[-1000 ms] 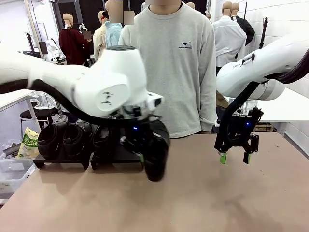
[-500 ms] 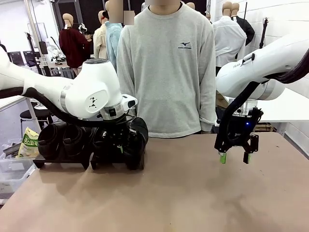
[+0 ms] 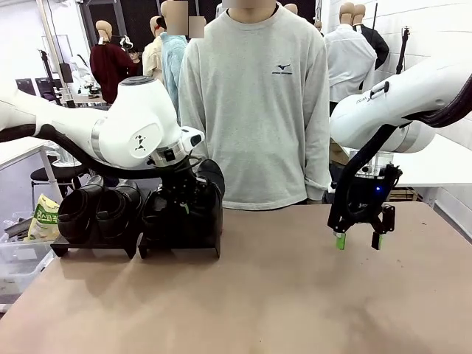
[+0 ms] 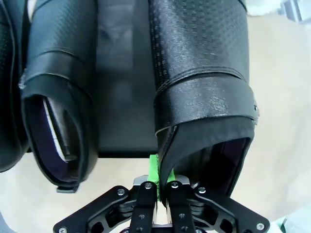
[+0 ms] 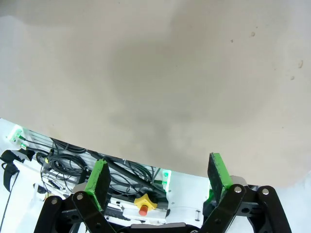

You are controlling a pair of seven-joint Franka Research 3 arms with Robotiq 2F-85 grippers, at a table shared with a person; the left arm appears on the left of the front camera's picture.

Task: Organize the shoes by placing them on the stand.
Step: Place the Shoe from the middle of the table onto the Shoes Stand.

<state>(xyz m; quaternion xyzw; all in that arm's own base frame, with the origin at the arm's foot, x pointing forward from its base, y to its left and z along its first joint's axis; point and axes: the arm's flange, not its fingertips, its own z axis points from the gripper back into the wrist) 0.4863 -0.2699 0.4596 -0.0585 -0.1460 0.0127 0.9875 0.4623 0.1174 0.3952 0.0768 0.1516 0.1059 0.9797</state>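
From the front camera I am seeing my left gripper (image 3: 186, 209) pinching a black shoe (image 3: 205, 203) at its collar, over the right end of the black stand (image 3: 177, 249) at the table's (image 3: 295, 295) far left. Another shoe (image 3: 158, 214) is sitting just left of it, and two more shoes (image 3: 96, 210) are resting on a second stand section (image 3: 92, 247) farther left. A person in a grey sweatshirt (image 3: 258, 103) is standing at the far side. My right gripper (image 3: 360, 240) is hanging above the table at the right, fingers spread, holding nothing.

On the left wrist camera, the gripper (image 4: 156, 177) is pressing its green pads (image 4: 152, 167) onto the held shoe's (image 4: 204, 82) heel rim; the neighbouring shoe (image 4: 58, 97) is lying alongside on the stand (image 4: 121, 97).

On the right wrist camera, the gripper (image 5: 158, 177) is standing wide open over bare tabletop (image 5: 170, 73).
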